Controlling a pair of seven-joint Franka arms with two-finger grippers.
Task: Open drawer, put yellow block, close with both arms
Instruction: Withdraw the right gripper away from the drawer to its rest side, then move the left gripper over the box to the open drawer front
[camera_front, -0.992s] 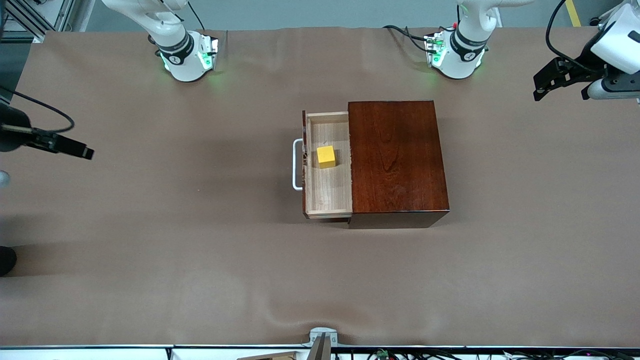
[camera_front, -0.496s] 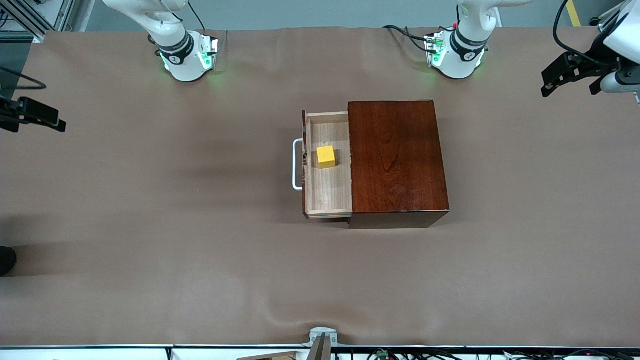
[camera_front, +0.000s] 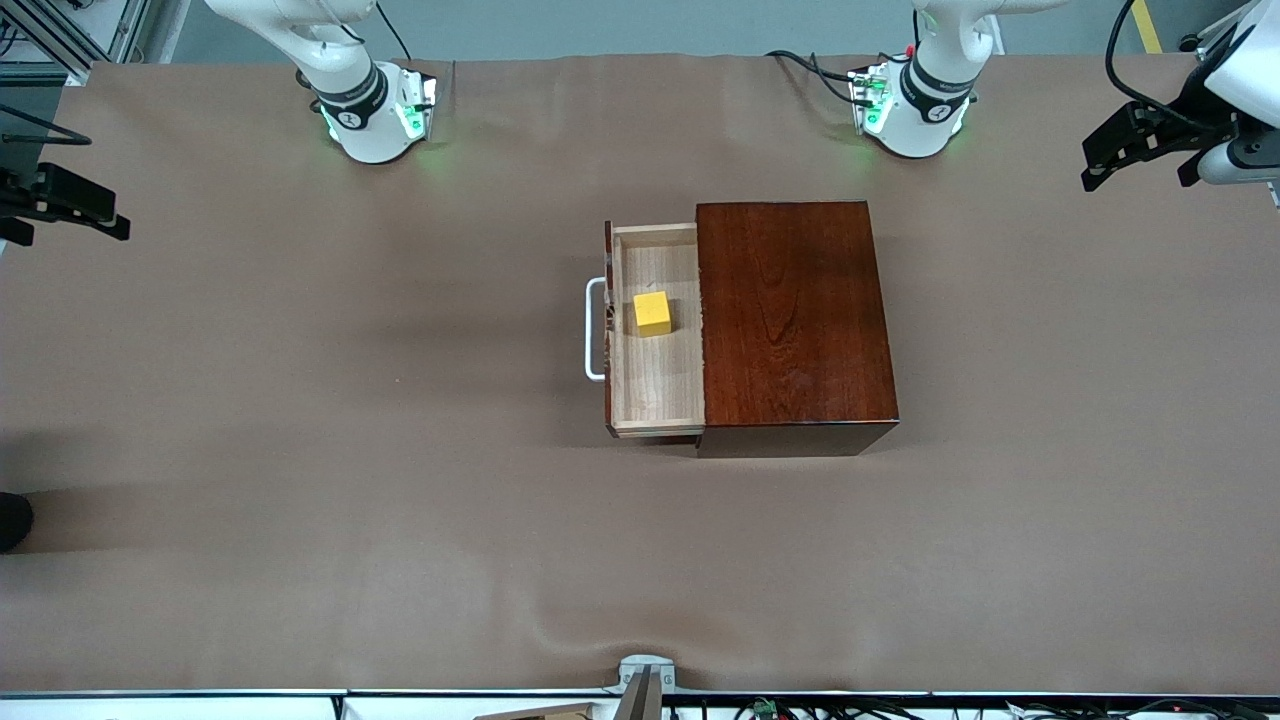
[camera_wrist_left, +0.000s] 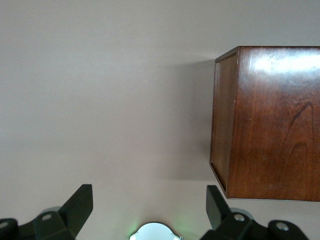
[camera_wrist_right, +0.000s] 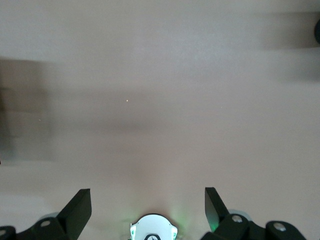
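The dark mahogany box (camera_front: 790, 310) stands mid-table, and part of it shows in the left wrist view (camera_wrist_left: 270, 120). Its pale wood drawer (camera_front: 660, 380) is pulled out toward the right arm's end, white handle (camera_front: 594, 330) outward. The yellow block (camera_front: 652, 313) lies in the drawer. My left gripper (camera_front: 1135, 170) hangs open and empty above the table's left-arm end, well away from the box; it also shows in the left wrist view (camera_wrist_left: 148, 207). My right gripper (camera_front: 70, 215) hangs open and empty over the right-arm end; it also shows in the right wrist view (camera_wrist_right: 147, 207).
Brown cloth (camera_front: 400, 500) covers the table. The two arm bases (camera_front: 375, 115) (camera_front: 915, 110) glow green at the edge farthest from the front camera. A small metal fixture (camera_front: 645, 680) sits at the nearest edge.
My right gripper has drawn away over the right-arm end, farther from the front camera. My left gripper has pulled back slightly toward the left-arm end. The drawer and block have not moved.
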